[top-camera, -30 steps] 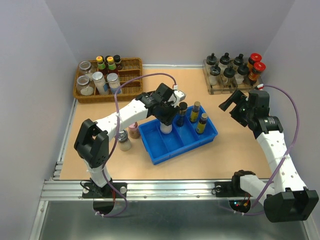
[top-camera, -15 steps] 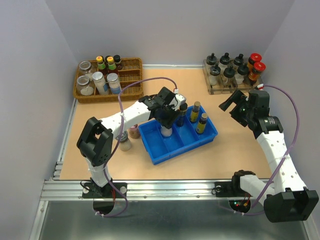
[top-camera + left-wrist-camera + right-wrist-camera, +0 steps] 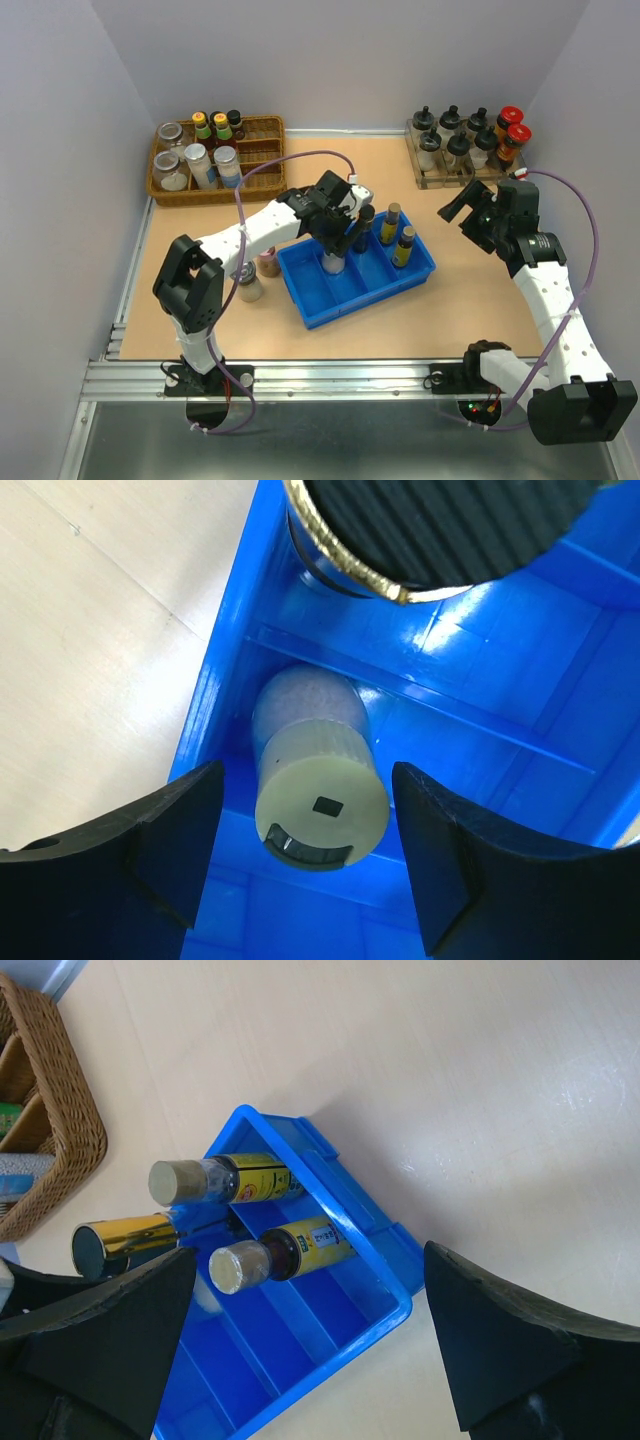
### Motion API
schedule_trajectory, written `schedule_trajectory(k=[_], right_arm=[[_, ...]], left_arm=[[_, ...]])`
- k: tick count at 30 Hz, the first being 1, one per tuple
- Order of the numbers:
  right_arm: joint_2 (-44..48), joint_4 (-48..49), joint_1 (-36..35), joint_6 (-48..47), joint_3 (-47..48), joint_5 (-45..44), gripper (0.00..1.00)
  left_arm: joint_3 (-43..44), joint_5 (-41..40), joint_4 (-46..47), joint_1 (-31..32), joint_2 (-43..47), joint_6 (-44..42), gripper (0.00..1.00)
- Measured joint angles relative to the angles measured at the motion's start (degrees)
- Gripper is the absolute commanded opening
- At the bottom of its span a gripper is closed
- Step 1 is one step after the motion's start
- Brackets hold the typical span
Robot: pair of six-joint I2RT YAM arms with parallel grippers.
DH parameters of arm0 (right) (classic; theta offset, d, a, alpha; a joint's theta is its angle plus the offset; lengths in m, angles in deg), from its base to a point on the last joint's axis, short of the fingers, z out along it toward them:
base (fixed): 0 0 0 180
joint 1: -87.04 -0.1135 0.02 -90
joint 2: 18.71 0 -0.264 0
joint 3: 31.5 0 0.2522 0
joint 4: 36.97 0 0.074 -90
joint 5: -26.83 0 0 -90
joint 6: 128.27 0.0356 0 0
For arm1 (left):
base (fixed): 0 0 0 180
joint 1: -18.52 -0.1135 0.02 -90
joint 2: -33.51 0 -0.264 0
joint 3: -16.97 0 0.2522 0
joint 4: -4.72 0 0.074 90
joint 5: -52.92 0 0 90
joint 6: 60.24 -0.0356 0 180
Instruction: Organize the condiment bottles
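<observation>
A pale green-lidded jar (image 3: 322,798) stands in the blue bin (image 3: 215,710), by its back wall; it also shows in the top view (image 3: 333,262). My left gripper (image 3: 320,865) is open, with its fingers (image 3: 170,850) on either side of the jar and not touching it. Three slim bottles (image 3: 365,222) (image 3: 391,222) (image 3: 404,245) stand at the bin's far end (image 3: 420,262). A pink-lidded jar (image 3: 268,262) and a grey-lidded jar (image 3: 248,285) stand on the table left of the bin. My right gripper (image 3: 462,212) is open and empty, right of the bin (image 3: 300,1360).
A wicker basket (image 3: 262,125) with several jars and bottles stands at the back left. A clear tray (image 3: 440,180) with black-knobbed cruets and two red-capped jars stands at the back right. Grey walls close in the table on three sides.
My left gripper opened wider around the pale green-lidded jar in the bin. The right arm has not moved.
</observation>
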Motion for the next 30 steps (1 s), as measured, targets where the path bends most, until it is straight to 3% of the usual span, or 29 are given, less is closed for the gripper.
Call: schedule_trajectory(k=[8, 16, 23, 30], right_arm=[[0.0, 0.0, 0.0, 0.0, 0.0, 0.0, 1.0], [0.0, 0.0, 0.0, 0.0, 0.0, 0.0, 1.0], [0.0, 0.0, 0.0, 0.0, 0.0, 0.2, 1.0], [-0.1, 0.0, 0.0, 0.0, 0.0, 0.3, 1.0]], left_arm=[[8.7, -1.0, -2.2, 0.0, 6.4, 0.6, 0.84], [10.8, -13.2, -3.7, -5.2, 12.0, 5.6, 0.85], [0.9, -16.0, -5.6, -16.5, 10.4, 10.4, 0.85], [-4.6, -13.7, -6.7, -17.9, 10.4, 10.7, 0.85]])
